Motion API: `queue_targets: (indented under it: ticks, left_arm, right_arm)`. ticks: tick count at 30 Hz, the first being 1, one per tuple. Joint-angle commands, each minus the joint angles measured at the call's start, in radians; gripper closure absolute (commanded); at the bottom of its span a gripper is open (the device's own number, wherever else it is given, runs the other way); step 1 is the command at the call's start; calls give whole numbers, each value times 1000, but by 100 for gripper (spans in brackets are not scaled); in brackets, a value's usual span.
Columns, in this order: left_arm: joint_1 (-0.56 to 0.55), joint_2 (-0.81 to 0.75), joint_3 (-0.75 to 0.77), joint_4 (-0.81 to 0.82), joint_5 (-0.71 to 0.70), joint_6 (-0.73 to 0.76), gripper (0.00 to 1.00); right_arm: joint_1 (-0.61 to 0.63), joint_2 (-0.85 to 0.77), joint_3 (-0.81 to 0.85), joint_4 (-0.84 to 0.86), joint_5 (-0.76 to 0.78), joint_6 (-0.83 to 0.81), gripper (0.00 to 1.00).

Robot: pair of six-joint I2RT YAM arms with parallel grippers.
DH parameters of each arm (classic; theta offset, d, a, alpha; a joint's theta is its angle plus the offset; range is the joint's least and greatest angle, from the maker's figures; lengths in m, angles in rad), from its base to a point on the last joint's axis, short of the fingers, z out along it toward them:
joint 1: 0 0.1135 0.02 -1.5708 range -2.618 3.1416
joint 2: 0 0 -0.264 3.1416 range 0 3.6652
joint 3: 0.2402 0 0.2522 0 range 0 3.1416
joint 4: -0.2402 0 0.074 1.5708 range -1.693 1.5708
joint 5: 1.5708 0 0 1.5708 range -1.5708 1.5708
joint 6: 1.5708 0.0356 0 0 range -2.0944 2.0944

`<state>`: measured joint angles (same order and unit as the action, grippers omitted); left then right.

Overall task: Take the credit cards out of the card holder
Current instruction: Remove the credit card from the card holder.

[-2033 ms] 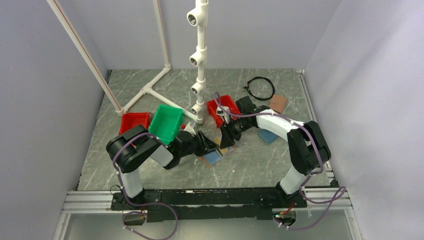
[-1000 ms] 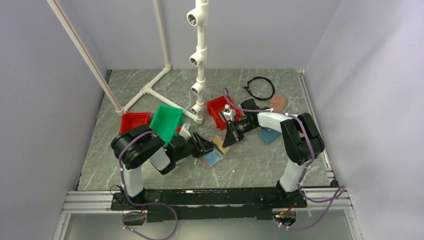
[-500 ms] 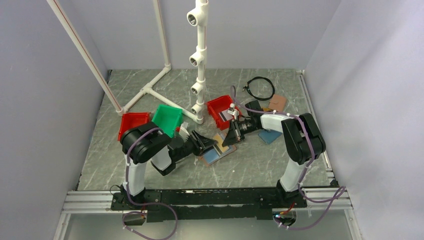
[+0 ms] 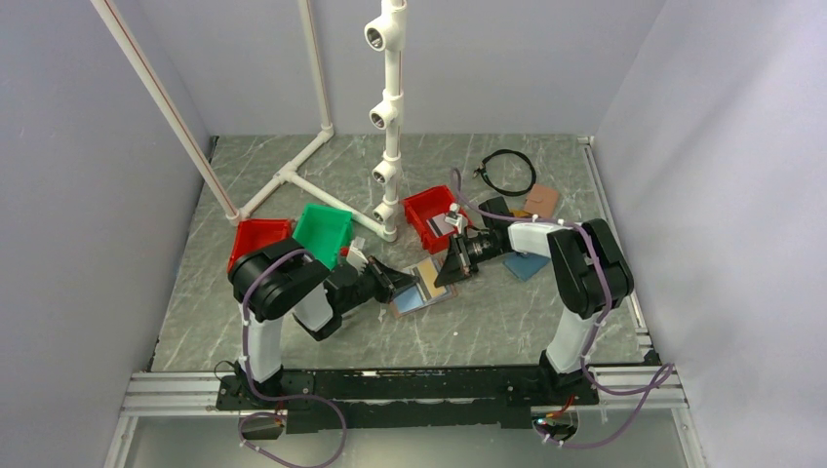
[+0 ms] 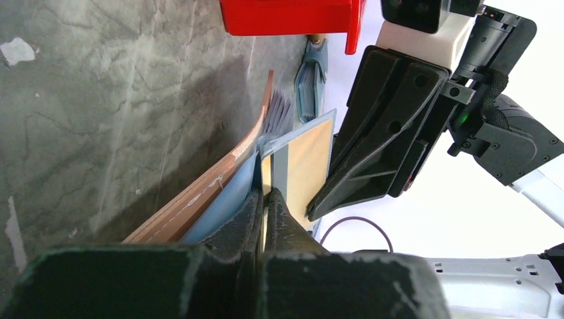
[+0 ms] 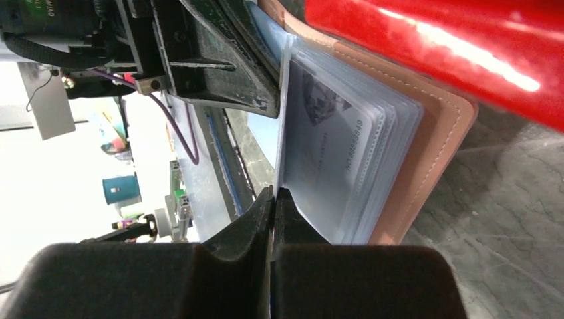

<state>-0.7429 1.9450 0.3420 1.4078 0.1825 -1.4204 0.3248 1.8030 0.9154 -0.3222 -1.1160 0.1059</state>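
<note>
The card holder lies open on the table between both arms, tan leather outside, light blue lining inside. My left gripper is shut on the near edge of a gold-tan credit card that sticks out of the holder; from above it sits at the holder's left side. My right gripper is shut on the edge of the holder's clear sleeves, at its right side. A grey-white card shows inside those sleeves. No dark card can be made out.
A red bin stands just behind the holder, a green bin and another red bin to the left. A white pipe stand rises behind. A blue wallet, a brown wallet and a black cable loop lie at the right.
My left gripper has closed on the gold-tan card, and the left arm has barely moved. The right gripper has closed on the sleeves in the same place.
</note>
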Motion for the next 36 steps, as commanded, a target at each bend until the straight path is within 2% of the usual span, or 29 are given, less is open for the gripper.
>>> queue_targets:
  ticks: [1,5,6,10,12,16,20,23,26,31,36]
  left_arm:
    - [-6,-11,21,139,37,-6,100]
    - [-6,1,23,138,71,17,100]
    - [-4,-1,19,129,82,28,100]
    - [-3,-46,11,0,122,92,100]
    - [-3,-81,17,-83,145,139,100]
    - [-3,-171,41,-289,174,238,100]
    - [-4,-245,57,-411,187,313,100]
    - [-3,-274,57,-443,191,350,100]
    - [-1,-278,45,-422,195,367,100]
    - [-2,-254,22,-342,205,370,100]
    - [1,-236,-9,-259,207,370,100]
  right_arm:
    - [31,16,39,-39,-26,-46,100]
    - [31,22,76,-114,15,-125,85]
    - [30,18,88,-136,26,-156,78]
    - [24,-21,115,-195,69,-235,62]
    - [21,-44,119,-201,95,-253,58]
    - [19,-63,119,-207,136,-280,57]
    - [21,-32,129,-232,142,-307,63]
    - [26,-14,138,-251,126,-323,69]
    - [31,-9,140,-256,115,-330,75]
    - [32,4,149,-277,73,-350,98]
    - [31,6,154,-285,81,-354,100]
